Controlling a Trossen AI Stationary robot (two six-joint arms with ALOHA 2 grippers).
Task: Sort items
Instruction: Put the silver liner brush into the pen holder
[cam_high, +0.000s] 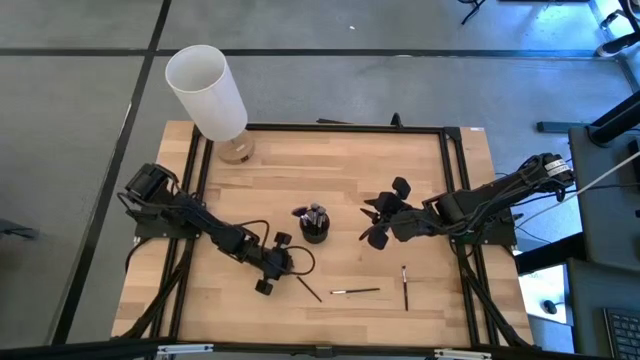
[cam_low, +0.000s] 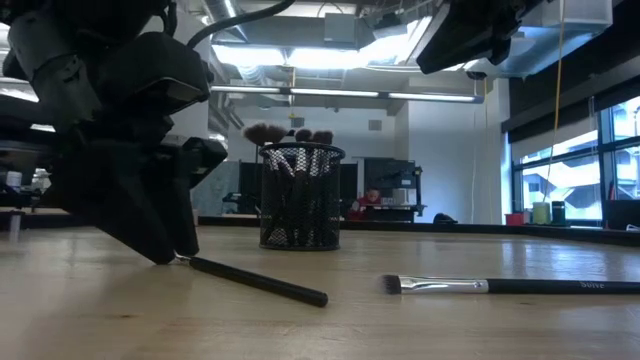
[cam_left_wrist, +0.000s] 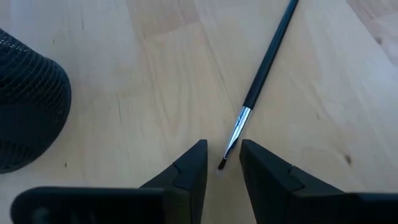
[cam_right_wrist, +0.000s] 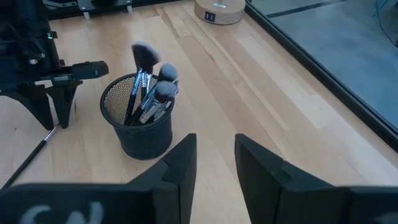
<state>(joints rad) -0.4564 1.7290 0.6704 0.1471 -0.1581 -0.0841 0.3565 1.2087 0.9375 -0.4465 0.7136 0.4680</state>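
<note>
The left gripper (cam_high: 279, 273) sits low near the table's (cam_high: 350, 180) front edge, its spread fingers (cam_left_wrist: 186, 171) straddling the bristle tip of a thin brush (cam_left_wrist: 261, 81) lying flat. Mid-table, the black mesh cup (cam_high: 314, 225) holds several brushes (cam_right_wrist: 149, 78). The right gripper (cam_high: 375, 222) hovers beside it, fingers apart, empty. Two more brushes (cam_high: 380, 290) lie near the front edge.

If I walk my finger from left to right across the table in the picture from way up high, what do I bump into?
left gripper → slanted brush → black mesh cup full of brushes → flat-lying brush → right gripper → upright-pointing brush
</note>
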